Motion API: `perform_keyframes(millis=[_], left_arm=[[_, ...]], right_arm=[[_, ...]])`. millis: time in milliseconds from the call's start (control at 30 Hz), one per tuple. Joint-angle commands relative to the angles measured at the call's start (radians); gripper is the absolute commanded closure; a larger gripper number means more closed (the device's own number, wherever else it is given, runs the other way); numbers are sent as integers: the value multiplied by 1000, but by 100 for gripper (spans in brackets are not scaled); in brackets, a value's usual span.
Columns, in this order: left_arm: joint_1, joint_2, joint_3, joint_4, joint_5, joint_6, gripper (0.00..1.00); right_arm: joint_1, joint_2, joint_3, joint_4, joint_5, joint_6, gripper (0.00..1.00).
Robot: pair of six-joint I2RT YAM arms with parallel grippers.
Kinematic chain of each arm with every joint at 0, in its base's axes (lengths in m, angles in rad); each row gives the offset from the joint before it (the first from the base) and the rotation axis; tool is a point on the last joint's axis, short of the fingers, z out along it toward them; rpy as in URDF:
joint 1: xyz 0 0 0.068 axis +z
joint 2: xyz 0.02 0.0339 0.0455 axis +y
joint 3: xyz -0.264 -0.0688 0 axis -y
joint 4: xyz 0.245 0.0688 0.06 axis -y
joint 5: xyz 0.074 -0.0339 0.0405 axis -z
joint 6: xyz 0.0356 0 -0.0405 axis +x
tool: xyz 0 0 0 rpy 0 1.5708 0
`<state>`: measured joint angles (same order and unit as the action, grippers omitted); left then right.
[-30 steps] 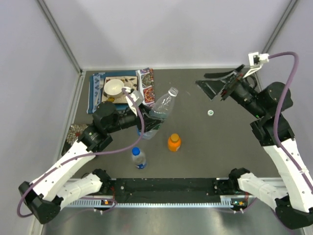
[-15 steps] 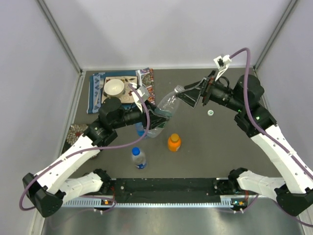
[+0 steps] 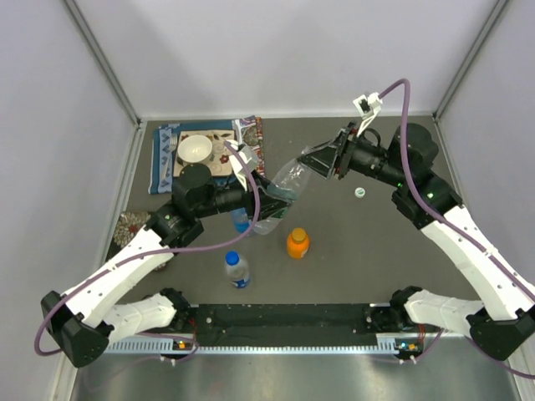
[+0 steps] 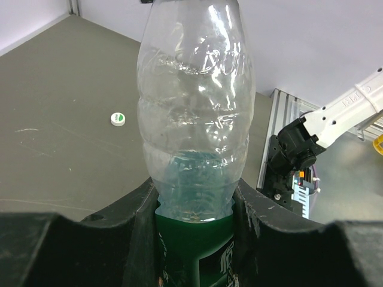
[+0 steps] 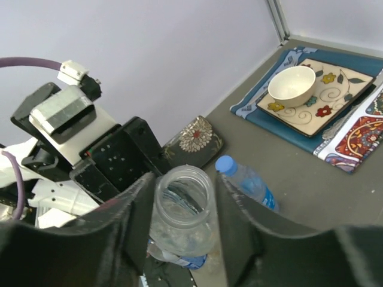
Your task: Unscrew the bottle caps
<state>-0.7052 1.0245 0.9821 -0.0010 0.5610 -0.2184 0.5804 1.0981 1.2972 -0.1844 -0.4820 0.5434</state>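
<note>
My left gripper (image 3: pixel 255 205) (image 4: pixel 194 221) is shut on the green-labelled body of a clear greenish bottle (image 3: pixel 282 190) (image 4: pixel 194 113), held tilted above the table. Its neck (image 5: pixel 184 194) is open, with no cap on it. My right gripper (image 3: pixel 313 160) (image 5: pixel 185 200) is closing in around that neck, fingers on both sides. A white cap (image 3: pixel 359 193) (image 4: pixel 118 119) lies on the table to the right. A blue-capped bottle (image 3: pixel 237 269) and an orange bottle (image 3: pixel 298 242) stand in front. Another blue-capped bottle (image 3: pixel 241 222) (image 5: pixel 245 179) is partly hidden under the held one.
A white bowl (image 3: pixel 195 149) (image 5: pixel 291 85) sits on a flowered square plate (image 3: pixel 219 163) over a patterned mat (image 3: pixel 251 138) at the back left. A dark flowered item (image 3: pixel 131 224) (image 5: pixel 194 140) lies by the left wall. Walls enclose the table on three sides.
My right arm swung left from the back right corner to the bottle's mouth, and its jaws narrowed around the neck. My left arm shifted the bottle slightly toward it.
</note>
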Motion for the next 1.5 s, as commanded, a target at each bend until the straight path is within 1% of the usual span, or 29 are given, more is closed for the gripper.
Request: perform_keyframes(millis=[0,67,100,133,200,233,300,333,367,400,433,467,500,567,600,633,700,733,767,833,933,1033,1133,1200,1233,1300,1467], left_arm=[[-4,-3,44,58,13,7,68],[-2,-9,46,55,4,14,62],[-4,-14,47,52,-9,17,58],[-2,-17,47,38,-16,22,48],[-4,-32,58,18,-35,34,39],[-4,-40,62,4,-62,40,34],[-2,-78,78,-48,-94,74,29],[-2,-95,82,-65,-131,83,26],[0,-131,89,-98,-151,105,20],[0,-150,90,-112,-167,114,7],[-2,-170,90,-132,-179,122,2],[-2,-206,92,-158,-211,131,2],[-2,-227,89,-172,-231,134,1],[-2,-285,73,-195,-289,136,2],[0,-305,64,-211,-305,137,2],[-2,-326,55,-214,-314,139,2],[-2,-394,15,-209,-343,134,1],[-2,-415,0,-203,-348,134,2],[-2,-458,-31,-197,-351,136,2],[-2,-490,-60,-180,-389,131,2],[-2,-532,-111,-177,-447,106,2],[-2,-557,-160,-171,-470,82,2],[-2,-567,-195,-146,-463,74,2],[0,-561,-209,-139,-461,71,2],[-2,-560,-226,-133,-461,68,2],[-2,-555,-246,-99,-458,73,1],[-2,-529,-260,-88,-444,76,2]], right_arm=[[10,0,39,45,-1,-7,65],[10,-6,40,43,5,-5,70],[10,-9,42,42,11,-5,76],[10,-12,45,40,26,-8,76],[9,-20,66,11,51,-23,78],[9,-20,82,-10,92,-48,78],[10,-17,140,-76,149,-77,78],[7,-11,163,-102,219,-106,78],[7,-1,218,-128,261,-121,78],[6,8,244,-185,304,-135,78],[3,32,269,-207,406,-158,78],[-2,46,319,-234,457,-164,79],[-11,63,339,-253,479,-166,83],[-48,112,388,-288,606,-166,90],[-59,132,402,-294,661,-171,99],[-69,152,412,-300,777,-187,100],[-126,213,422,-300,876,-198,100],[-154,233,424,-302,955,-192,100],[-193,276,410,-287,1005,-192,100],[-235,313,375,-238,1083,-200,100],[-304,399,370,-210,1114,-194,100],[-353,457,375,-187,1126,-195,100],[-392,523,387,-152,1142,-210,100],[-415,551,387,-115,1119,-220,100],[-431,578,386,-89,1081,-221,100],[-435,614,387,-70,1082,-240,100],[-435,695,387,-24,1100,-258,100]])
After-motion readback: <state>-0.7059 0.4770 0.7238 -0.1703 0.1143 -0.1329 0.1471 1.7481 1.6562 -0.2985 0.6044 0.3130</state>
